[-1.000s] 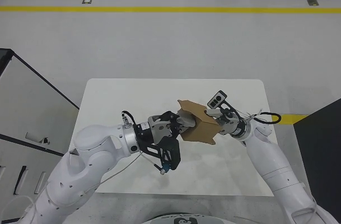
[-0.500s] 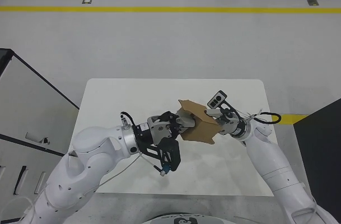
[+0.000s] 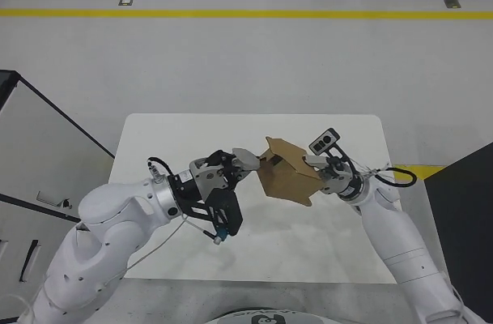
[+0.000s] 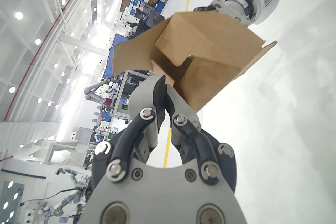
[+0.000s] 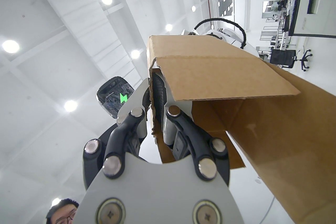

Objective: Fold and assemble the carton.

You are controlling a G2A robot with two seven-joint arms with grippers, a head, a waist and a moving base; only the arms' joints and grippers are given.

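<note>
Top view: carton (image 3: 288, 170) partly hides right gripper (image 3: 319, 175).

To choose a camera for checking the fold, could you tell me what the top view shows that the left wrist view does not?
Top view: the white rectangular table in outline, with the brown cardboard carton over its middle. Left wrist view: the carton's open end and folded inner flaps. Both: the left tool shut and empty by the carton, the right arm at the far side.

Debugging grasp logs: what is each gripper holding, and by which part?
Only the right holds the carton: left gripper is shut and empty near one end, right gripper pinches a panel edge at the opposite end.
</note>
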